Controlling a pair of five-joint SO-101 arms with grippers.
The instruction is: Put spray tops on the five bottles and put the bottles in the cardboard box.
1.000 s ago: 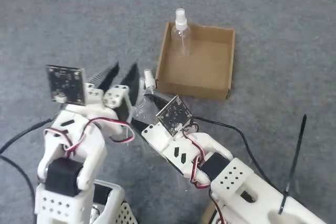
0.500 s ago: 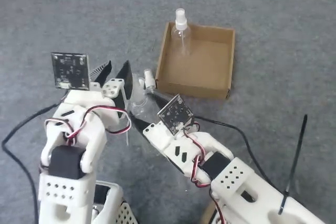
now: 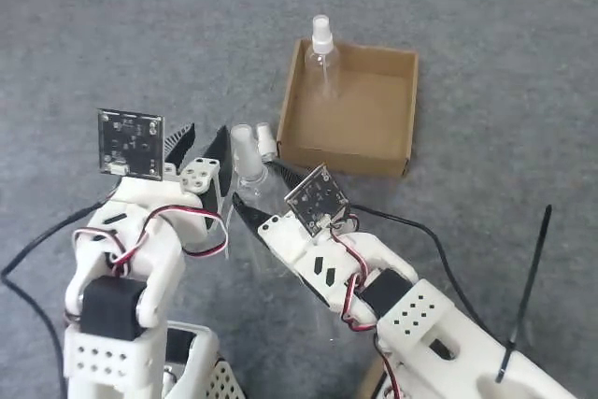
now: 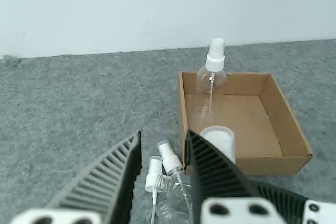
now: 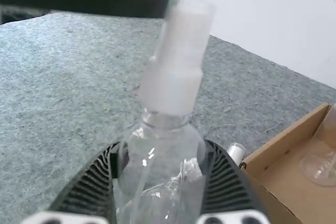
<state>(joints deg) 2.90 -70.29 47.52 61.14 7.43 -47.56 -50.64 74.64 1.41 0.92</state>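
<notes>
Grey carpet-textured tabletop [image 3: 486, 91], plain white wall [image 4: 157, 3] behind. Brown open cardboard box [image 3: 344, 162] sits at 1 o'clock from the high view's centre.

Done: one clear boxed bottle [image 3: 323, 58] with a white spray top stands upright in the box's 11 o'clock corner.

In hand: right gripper [image 5: 161, 153] clenched round a second clear held bottle [image 5: 163, 129]. It is upright with its white top seated, out past the box's 8 o'clock corner. Not yet boxed.

Left gripper [image 4: 163, 135] released and empty, at that bottle's 9 o'clock side.

Two white spray heads [image 4: 168, 153] lie just off the box's 8 o'clock corner, over clear bottle bodies. Cannot tell if they are screwed on.

Judgement: one of five finished, a second close. The remainder cannot be fully counted.
</notes>
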